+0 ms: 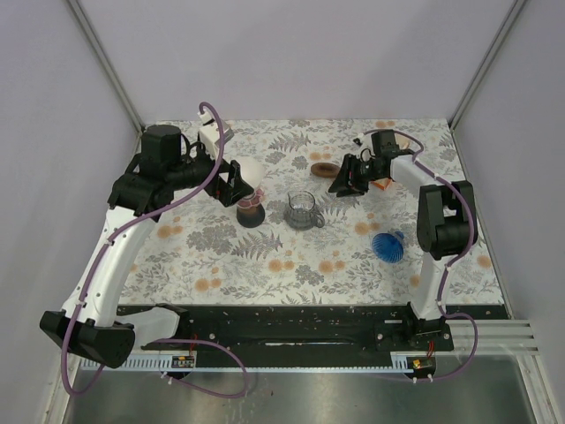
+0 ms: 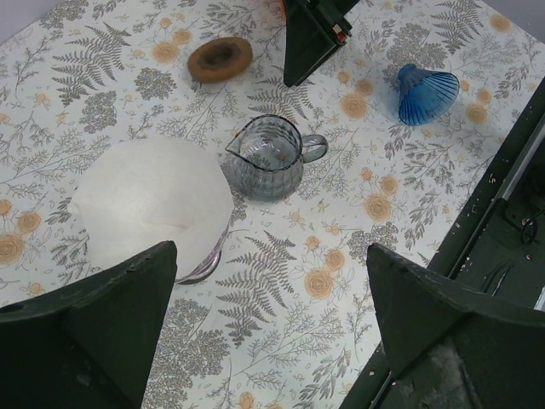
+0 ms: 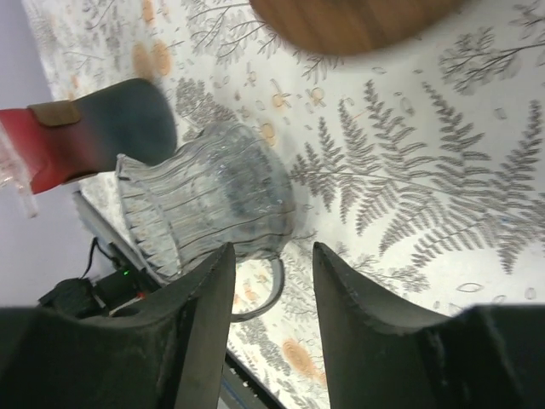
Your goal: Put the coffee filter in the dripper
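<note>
The white paper coffee filter sits opened in the top of a dripper with a clear rim, reddish body and dark base. In the left wrist view the filter lies just ahead of the left finger, and the clear rim shows under its edge. My left gripper is wide open and empty right beside the filter, with the filter's edge and the clear rim showing between its fingertips. My right gripper is open and empty, low over the table; its wrist view faces the glass pitcher and shows the dripper.
A ribbed glass pitcher stands right of the dripper. A brown wooden disc lies behind it by the right gripper. A blue fluted cone lies on its side near the right arm. An orange item is half hidden behind that arm.
</note>
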